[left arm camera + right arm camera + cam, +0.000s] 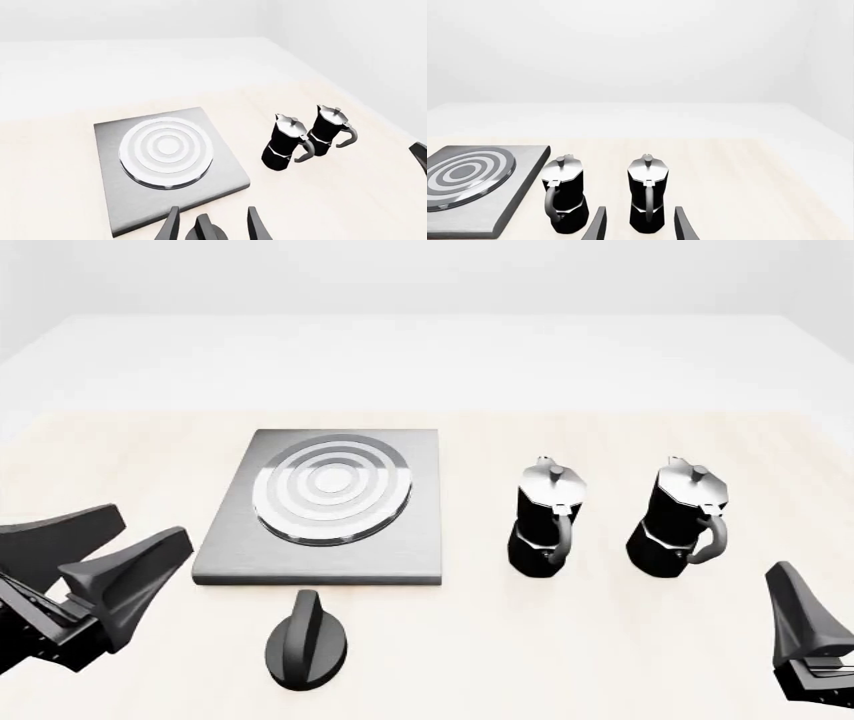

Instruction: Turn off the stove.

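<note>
The bench (627,660) is a pale, cream-coloured wood with a faint grain, running back to a white floor and bare white walls; the light is flat and even.

On it sits the stove (407,540), a flat square plate of brushed grey metal with rounded corners, carrying a raised burner (334,485) of concentric silver rings. Its control knob (308,642) is a separate piece, round and black with a ridge across the top, standing on the bench just off the plate's near edge.

The left claw (123,565) hangs low with its dark fingers spread apart and nothing between them. The knob lies a little to its right and slightly nearer than its tips; in the left wrist view the knob (205,231) shows between the two fingers but clear of both. The stove plate is ahead of this claw and to its right.

Only one finger of the right claw (801,625) shows in the front view; the right wrist view shows its fingers parted and holding nothing. Ahead of it and a little to its left stand two black-and-silver moka pots, the right pot (681,522) closer to it, the left pot (545,520) between that one and the stove, handles turned towards the arms.
</note>
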`<state>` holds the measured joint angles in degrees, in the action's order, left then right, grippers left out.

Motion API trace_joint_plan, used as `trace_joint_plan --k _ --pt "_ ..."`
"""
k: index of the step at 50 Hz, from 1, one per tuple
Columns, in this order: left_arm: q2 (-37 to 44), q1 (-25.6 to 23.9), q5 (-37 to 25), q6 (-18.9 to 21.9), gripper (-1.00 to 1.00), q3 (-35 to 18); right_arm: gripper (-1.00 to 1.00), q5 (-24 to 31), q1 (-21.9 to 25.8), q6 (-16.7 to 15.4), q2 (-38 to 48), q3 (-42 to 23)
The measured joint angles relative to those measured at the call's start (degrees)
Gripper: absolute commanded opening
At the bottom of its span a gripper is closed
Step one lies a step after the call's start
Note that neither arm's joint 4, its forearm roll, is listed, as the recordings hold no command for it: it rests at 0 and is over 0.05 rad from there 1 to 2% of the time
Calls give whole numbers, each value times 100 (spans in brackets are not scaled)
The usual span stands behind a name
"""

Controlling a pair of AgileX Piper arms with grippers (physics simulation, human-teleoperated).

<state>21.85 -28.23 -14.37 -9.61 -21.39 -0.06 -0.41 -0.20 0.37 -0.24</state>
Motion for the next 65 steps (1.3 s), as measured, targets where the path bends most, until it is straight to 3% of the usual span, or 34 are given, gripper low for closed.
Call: trace_joint_plan --k 12,32,65 --pt "758 -266 646 -52 100 225 100 -7 -12 22 -3 1" --pt "1858 -167 1670 -238 100 724 100 -16 -22 78 -5 1" --pt "3468 -392 3104 -564 100 1124 100 -32 -49 138 -23 3"
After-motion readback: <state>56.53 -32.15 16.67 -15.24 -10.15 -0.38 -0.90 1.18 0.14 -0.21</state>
